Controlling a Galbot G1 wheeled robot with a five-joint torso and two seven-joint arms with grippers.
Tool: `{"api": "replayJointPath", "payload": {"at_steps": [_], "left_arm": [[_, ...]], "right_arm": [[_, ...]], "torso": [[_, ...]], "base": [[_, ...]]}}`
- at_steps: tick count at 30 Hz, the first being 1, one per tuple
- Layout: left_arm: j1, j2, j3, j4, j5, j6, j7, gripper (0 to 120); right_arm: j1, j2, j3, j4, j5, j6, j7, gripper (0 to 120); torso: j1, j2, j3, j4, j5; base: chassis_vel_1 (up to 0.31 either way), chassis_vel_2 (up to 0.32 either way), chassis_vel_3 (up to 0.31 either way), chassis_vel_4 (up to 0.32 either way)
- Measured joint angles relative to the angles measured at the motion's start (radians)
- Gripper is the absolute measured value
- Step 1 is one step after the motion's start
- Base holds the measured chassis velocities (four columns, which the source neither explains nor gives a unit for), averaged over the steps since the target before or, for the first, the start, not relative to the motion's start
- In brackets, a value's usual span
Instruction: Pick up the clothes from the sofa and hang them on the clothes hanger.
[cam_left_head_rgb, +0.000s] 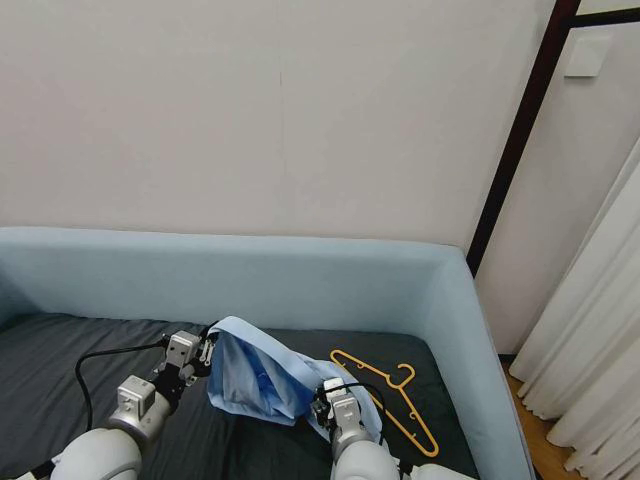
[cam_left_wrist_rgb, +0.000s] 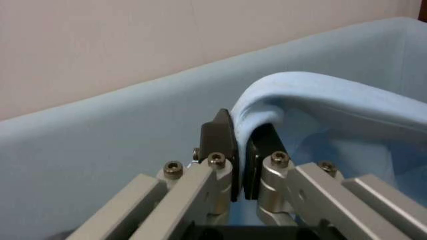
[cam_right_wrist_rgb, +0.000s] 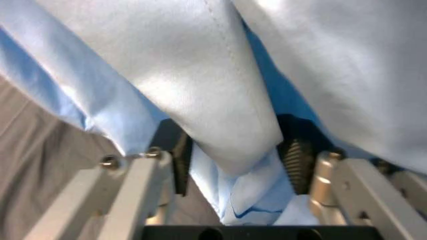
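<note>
- I have the left gripper (cam_left_head_rgb: 207, 350) clamped tight on a folded edge of the blue garment (cam_left_head_rgb: 262, 380), held off the sofa (cam_left_head_rgb: 300, 285) seat, I'd say to spread it for the hanger (cam_left_head_rgb: 392, 392)
- right gripper (cam_left_head_rgb: 322, 402) is at the garment's other end, cloth bunched in it, can't tell if it grips
- garment's long axis runs left-right between the grippers, sagging rightward; the hanger lies flat just beside it

Left gripper (cam_left_wrist_rgb: 241, 135) clamped (right gripper (cam_right_wrist_rgb: 232, 147) agape)
</note>
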Motion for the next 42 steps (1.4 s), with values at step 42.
{"api": "replayJointPath", "payload": {"at_steps": [42], "left_arm": [[-0.267, 0.070, 0.021, 0.013, -0.102, 0.118, -0.031, 0]], "right_arm": [[0.382, -0.317, 0.368, 0.161, 0.367, -0.101, -0.895, 0]], "torso": [[0.000, 0.000, 0.000, 0.0001, -0.0001]], "base": [[0.000, 0.000, 0.000, 0.000]]}}
